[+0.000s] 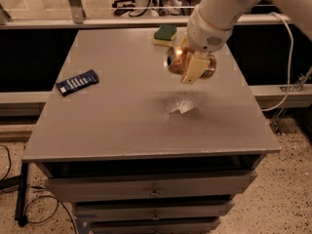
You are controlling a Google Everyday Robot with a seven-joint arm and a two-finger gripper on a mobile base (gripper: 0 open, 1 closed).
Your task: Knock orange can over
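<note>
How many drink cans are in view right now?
1. The shiny golden-orange metal drink can is held sideways in the hand, above the far right of the grey table. No other shows.

It looks like an office or lab: grey worktop [122, 121] over drawers [151, 191], speckled floor [287, 189], loose cables [44, 204], chair base [127, 2] behind, robot end effector [187, 63] gripping a can [172, 60] above the worktop.
</note>
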